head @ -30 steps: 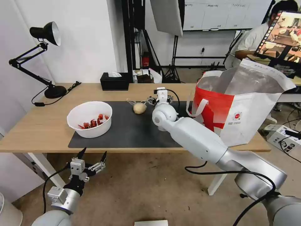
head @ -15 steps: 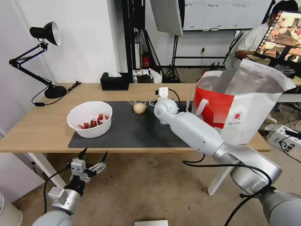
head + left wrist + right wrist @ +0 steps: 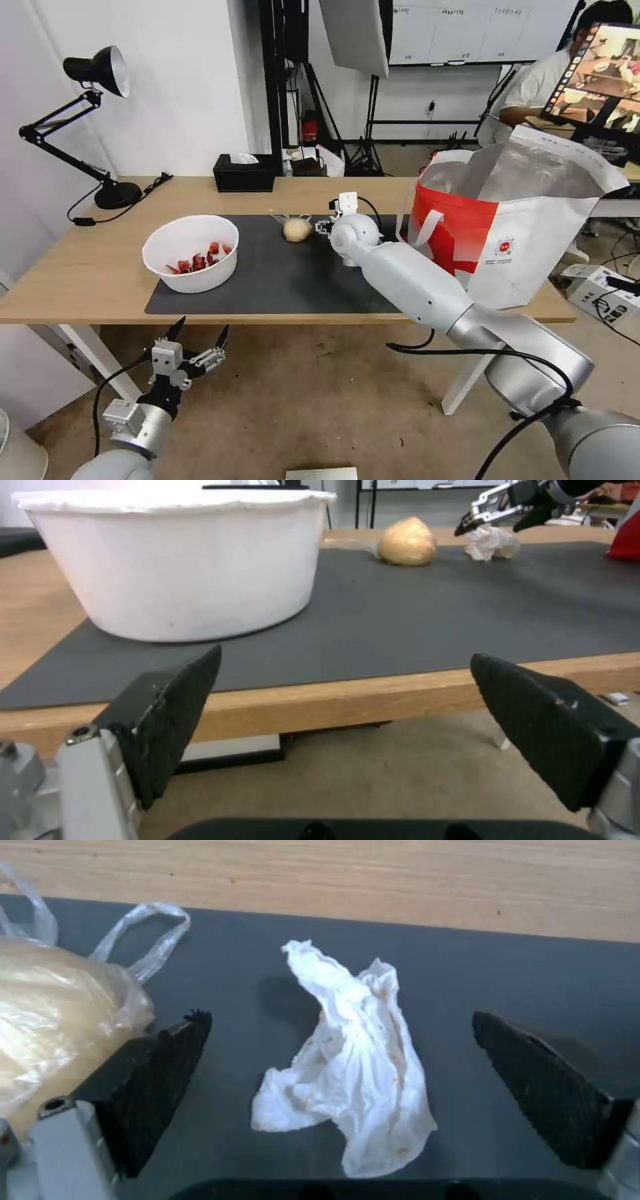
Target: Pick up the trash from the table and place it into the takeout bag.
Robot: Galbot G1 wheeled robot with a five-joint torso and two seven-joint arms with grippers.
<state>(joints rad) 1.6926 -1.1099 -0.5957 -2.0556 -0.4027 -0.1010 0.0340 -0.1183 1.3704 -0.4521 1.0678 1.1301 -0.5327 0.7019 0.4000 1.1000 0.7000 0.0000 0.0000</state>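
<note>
Right pincer (image 3: 340,1090) hung wide open, empty, straddling the crumpled tissue (image 3: 350,1060) on the mat (image 3: 520,985), beside the knotted bag (image 3: 60,1005). Step: tissue grasp; next needs descent, closing, carry to takeout bag (image 3: 513,227). Left pincer (image 3: 189,347) idle, open, in front of the near table edge.

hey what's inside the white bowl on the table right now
In the head view, the white bowl holds a few red scraps against its right inner wall. The near part of its floor is hidden behind the front rim, so anything lying there cannot be seen.
</note>
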